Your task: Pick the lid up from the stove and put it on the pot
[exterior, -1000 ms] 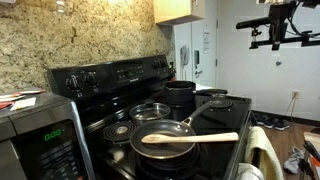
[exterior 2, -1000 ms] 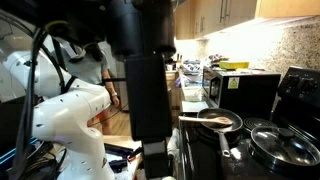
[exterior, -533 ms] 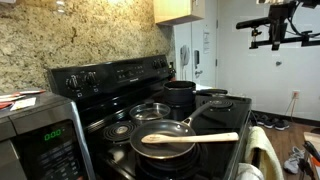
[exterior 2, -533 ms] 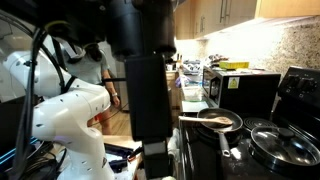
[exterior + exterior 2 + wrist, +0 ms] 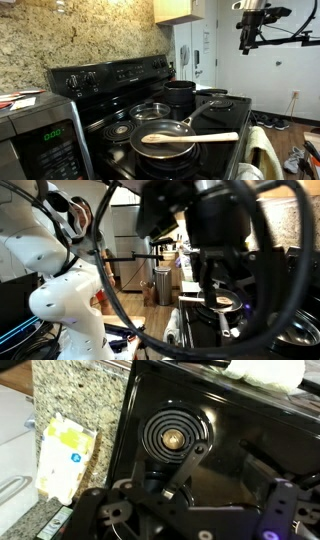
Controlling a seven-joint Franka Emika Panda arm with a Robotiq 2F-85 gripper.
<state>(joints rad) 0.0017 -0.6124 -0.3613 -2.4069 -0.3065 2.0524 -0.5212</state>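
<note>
The glass lid [image 5: 152, 111] with its metal rim lies on the black stove [image 5: 120, 75], between the dark pot [image 5: 180, 95] and the bare rear burner. The pot stands upright on the far burner with nothing covering it. My gripper [image 5: 247, 42] hangs high in the air, far above and to the right of the stove, holding nothing. In the wrist view its fingers [image 5: 186, 464] stand wide apart over the stove [image 5: 250, 420] and a bare coil burner [image 5: 175, 432]. Only part of the pot, not the lid, appears in that view.
A grey frying pan [image 5: 165, 140] with a wooden spatula [image 5: 195, 138] sits on the near burner. A microwave [image 5: 35, 135] stands at the left on the counter. The wrist view shows a granite counter [image 5: 80, 390], a yellow-and-white packet [image 5: 65, 455] and a white cloth [image 5: 265, 370].
The gripper has swung left across the top of one exterior view, and the arm now fills much of the other. Lid, pot and pan have not moved.
</note>
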